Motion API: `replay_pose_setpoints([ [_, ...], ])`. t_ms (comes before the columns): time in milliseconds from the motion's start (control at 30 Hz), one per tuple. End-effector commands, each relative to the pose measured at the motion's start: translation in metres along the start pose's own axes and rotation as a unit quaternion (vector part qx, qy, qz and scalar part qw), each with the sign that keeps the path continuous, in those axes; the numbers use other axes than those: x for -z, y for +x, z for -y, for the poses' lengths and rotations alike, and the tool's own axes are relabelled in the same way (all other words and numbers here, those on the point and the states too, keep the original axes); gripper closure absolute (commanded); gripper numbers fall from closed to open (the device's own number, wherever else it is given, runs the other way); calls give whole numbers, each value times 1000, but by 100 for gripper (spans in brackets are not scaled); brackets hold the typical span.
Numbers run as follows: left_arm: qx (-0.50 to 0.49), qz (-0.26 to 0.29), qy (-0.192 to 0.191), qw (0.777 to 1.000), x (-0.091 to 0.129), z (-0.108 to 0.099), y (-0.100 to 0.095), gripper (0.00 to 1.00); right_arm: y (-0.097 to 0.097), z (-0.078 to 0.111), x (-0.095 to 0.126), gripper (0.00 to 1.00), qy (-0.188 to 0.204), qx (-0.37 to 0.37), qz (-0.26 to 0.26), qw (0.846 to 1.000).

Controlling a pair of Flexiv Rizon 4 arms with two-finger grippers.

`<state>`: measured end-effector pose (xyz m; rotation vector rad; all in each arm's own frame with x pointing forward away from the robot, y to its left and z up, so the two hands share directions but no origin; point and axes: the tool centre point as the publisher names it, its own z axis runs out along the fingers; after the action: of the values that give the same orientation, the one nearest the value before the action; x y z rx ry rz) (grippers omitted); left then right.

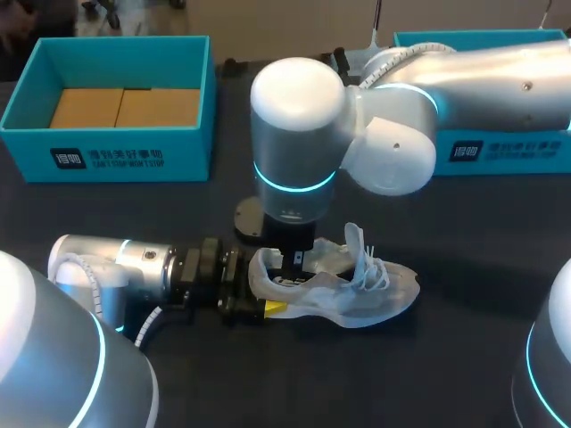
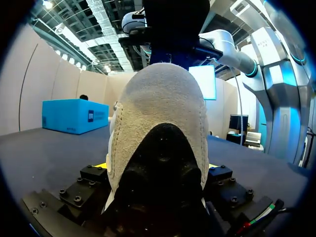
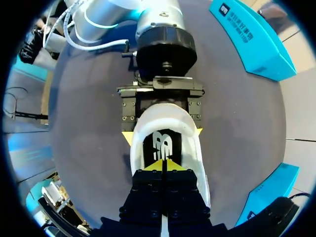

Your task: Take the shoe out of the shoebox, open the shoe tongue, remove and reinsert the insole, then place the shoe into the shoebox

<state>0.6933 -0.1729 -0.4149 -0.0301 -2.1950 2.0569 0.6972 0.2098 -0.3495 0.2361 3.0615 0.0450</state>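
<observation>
Status: shoe [image 1: 357,290] out of shoebox [image 1: 125,159], on table [image 1: 464,357] around its middle; left gripper [image 1: 266,283] clamps heel, right gripper [image 3: 163,165] narrow, tips together on insole [image 3: 162,145]. Insole seemingly not yet out; reinsertion, reboxing remain

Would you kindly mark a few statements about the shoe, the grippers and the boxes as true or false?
1. The shoe lies on the table, outside the left shoebox and the right shoebox. True.
2. The left gripper grips the shoe at its toe. False: its fingers clamp the heel from both sides.
3. The right gripper is down in the shoe's opening, tips together over the insole. True.
4. The left shoebox holds a second shoe. False: only brown cardboard shows inside.
</observation>
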Motion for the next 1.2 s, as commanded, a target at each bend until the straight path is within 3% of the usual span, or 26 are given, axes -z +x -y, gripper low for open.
replay_pose_setpoints([
  [33,0,2,1,1000,-1,0,1,100,-2,-2,-10,100,4,2,-6,1000],
  [433,0,2,1,1000,-1,0,1,100,-10,14,-36,100,10,7,-4,1000],
  [833,0,2,1,1000,-1,0,1,100,-18,56,-29,100,25,-35,10,999],
  [1000,0,2,1,1000,-1,0,1,100,-20,62,-32,99,27,-42,4,999],
  [1100,0,2,1,1000,-1,0,1,100,-21,63,-34,72,27,-39,2,999],
  [1133,0,2,1,1000,-1,0,1,100,-21,64,-34,66,27,-39,2,999],
  [1200,0,2,1,1000,-1,0,1,100,-23,65,-36,64,26,-37,1,999],
])
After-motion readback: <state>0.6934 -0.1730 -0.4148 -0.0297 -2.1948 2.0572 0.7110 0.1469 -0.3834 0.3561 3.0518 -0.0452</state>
